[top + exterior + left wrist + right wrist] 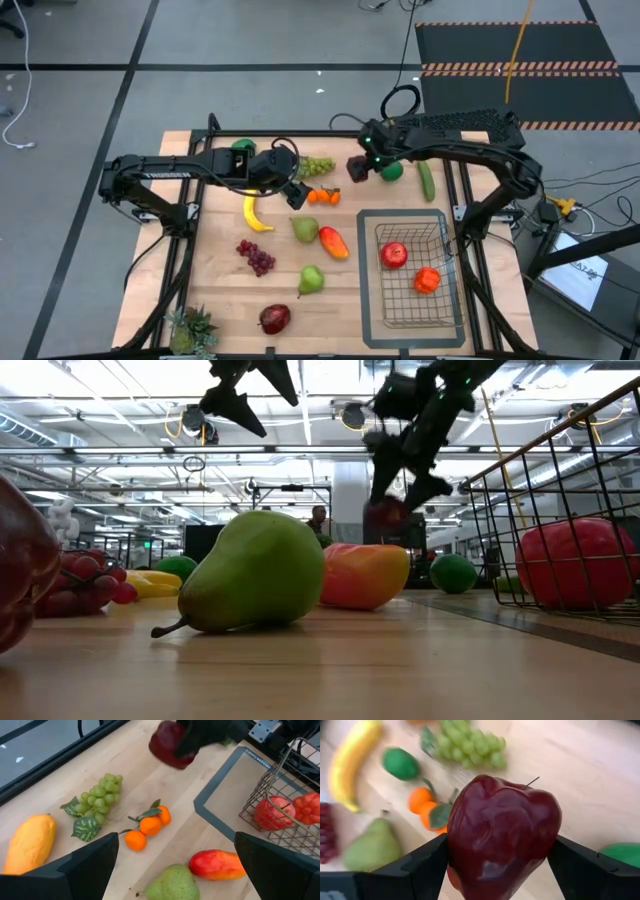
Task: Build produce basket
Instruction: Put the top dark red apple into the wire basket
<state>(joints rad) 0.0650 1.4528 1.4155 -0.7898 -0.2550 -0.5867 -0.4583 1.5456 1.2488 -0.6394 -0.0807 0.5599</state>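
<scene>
Wooden table [220, 300] under me, wire basket [412, 300] near its front right with two red fruits inside, farther back my right gripper [497, 851] clamped on dark red apple [502, 832], my left gripper [296, 192] spread open above oranges [148, 826].

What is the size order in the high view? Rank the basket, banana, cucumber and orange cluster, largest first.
1. basket, clearly largest.
2. banana and cucumber, too alike in length to rank.
3. orange cluster, smallest.
</scene>
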